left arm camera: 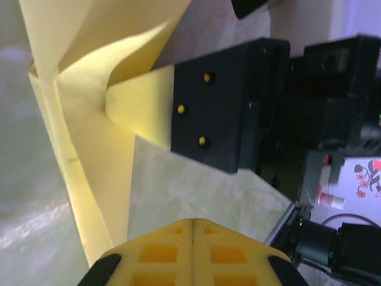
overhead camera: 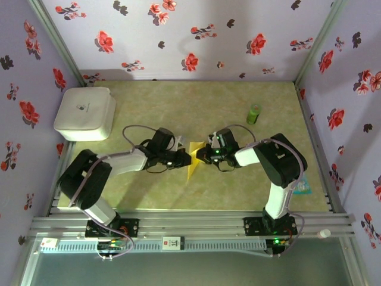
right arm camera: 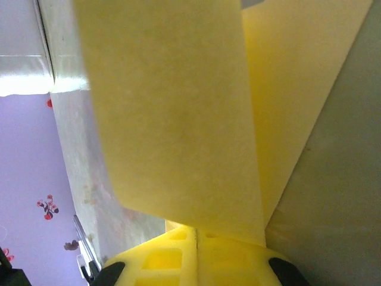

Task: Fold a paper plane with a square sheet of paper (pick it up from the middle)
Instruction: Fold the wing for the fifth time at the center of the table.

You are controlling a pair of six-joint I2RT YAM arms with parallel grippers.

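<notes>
At mid-table, right gripper (overhead camera: pixel 200 156) clamps the yellow paper (overhead camera: pixel 192 165) — left gripper (overhead camera: pixel 186 158) closed (perhaps on it).

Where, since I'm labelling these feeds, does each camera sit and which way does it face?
Top external: above and behind the robot, looking down on the table; both arms, left gripper and right gripper meeting at the yellow paper.
Left wrist: on the left arm, facing the right gripper, which clamps the paper; own shut fingers at bottom.
Right wrist: on the right arm, close against the paper; own fingers shut on it.
Shared: both wrist views show the paper.
</notes>
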